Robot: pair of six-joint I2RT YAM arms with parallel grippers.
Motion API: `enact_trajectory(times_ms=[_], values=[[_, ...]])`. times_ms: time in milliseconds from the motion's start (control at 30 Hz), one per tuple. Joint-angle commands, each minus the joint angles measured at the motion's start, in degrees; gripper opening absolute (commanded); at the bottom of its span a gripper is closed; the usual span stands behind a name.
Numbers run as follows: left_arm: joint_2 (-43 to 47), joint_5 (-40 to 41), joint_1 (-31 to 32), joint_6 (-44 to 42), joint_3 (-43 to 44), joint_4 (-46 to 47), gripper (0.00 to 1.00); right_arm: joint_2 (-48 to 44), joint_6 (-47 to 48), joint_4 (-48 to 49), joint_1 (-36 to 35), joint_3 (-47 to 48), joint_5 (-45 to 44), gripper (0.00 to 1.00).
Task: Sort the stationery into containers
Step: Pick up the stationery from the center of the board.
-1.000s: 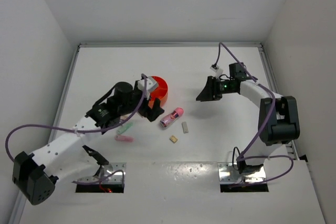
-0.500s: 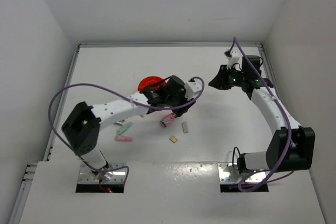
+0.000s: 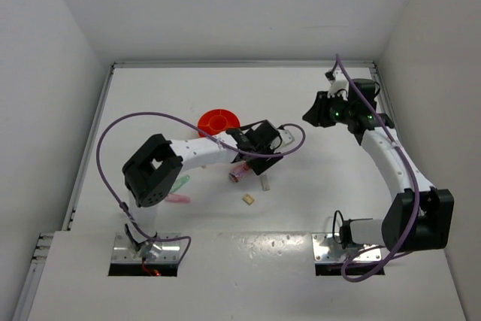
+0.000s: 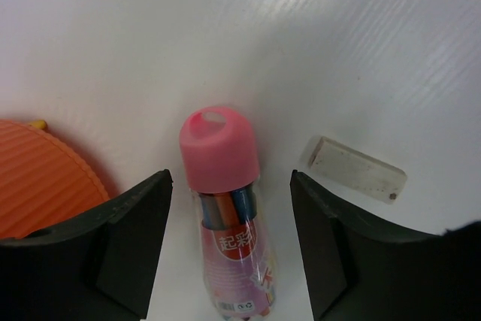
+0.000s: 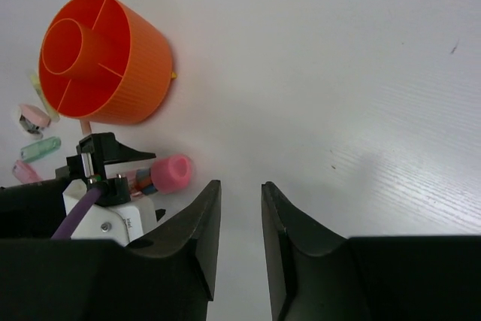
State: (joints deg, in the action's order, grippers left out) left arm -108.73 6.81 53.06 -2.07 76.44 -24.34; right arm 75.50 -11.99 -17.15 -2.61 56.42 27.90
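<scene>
The pink capsule, a clear tube of pens with a pink cap, lies on the table between the fingers of my left gripper. The jaws stand open, with a gap on each side of it. In the top view the left gripper hovers over the capsule, just right of the orange tub. A white stick lies right of the fingers. My right gripper hangs at the back right, slightly open and empty. It looks toward the tub.
A beige block lies in front of the capsule. A mint stick and a pink stick lie to the left by the left arm's elbow. The purple cable loops over the left side. Walls close in the back and sides.
My left arm has swung from beside the tub to over the pink capsule, fingers now on both sides of it. The right arm has drawn back to the far right.
</scene>
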Motion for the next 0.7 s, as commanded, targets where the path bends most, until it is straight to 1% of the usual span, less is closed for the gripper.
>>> enact_trajectory(times_ms=[0, 100, 267, 433, 467, 500, 567, 600, 667], values=[[-0.9, 2.5, 0.5, 0.7, 2.2, 0.3, 0.70, -1.6, 0.6, 1.3, 0.2, 1.1, -0.9, 0.29], [-2.0, 2.5, 0.5, 1.2, 2.2, -0.2, 0.70, -1.6, 0.6, 0.8, 0.2, 1.1, -0.9, 0.30], [-4.1, 2.5, 0.5, 1.2, 2.2, -0.2, 0.74, -1.6, 0.6, 0.8, 0.7, 1.1, -0.9, 0.32], [-5.9, 1.6, -0.2, 2.2, 2.8, -0.2, 0.74, -1.6, 0.6, 0.8, 0.7, 1.1, -0.4, 0.32], [-6.4, 0.1, -0.2, 2.2, 3.4, -0.2, 0.72, -1.6, 0.6, 0.8, 0.7, 1.1, -0.4, 0.32], [-6.4, -1.0, -1.0, 2.2, 3.4, -0.7, 0.66, -1.6, 0.0, 0.8, 0.7, 1.1, -0.4, 0.32], [-6.9, -3.2, -1.8, 2.8, 4.0, -0.7, 0.57, -1.6, 0.0, 0.8, 0.7, 1.1, -0.4, 0.32], [-6.9, -3.2, -2.3, 2.8, 4.0, -1.2, 0.47, -1.6, 0.0, 0.8, 0.7, 1.1, -0.4, 0.32], [-6.9, -3.2, -2.3, 2.8, 4.0, -1.2, 0.39, -1.6, 0.0, 0.8, 0.7, 1.1, -0.4, 0.32]])
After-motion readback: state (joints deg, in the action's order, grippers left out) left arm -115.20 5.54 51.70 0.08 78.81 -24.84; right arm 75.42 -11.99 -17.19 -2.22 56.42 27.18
